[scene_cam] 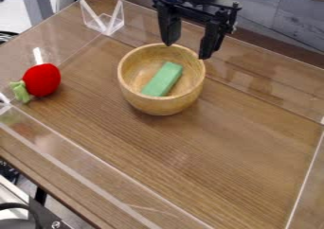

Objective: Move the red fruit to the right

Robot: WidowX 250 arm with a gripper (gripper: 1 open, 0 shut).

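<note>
task not started: gripper (191, 45) hangs wide open and empty above the far rim of the wooden bowl (133, 93). red fruit (41, 79) sits well off to its left, untouched. approach, grasp and rightward move all remain.

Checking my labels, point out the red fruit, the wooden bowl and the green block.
red fruit (42, 79), camera view, its red body.
wooden bowl (135, 96), camera view, its front wall.
green block (162, 79), camera view, its top face.
</note>
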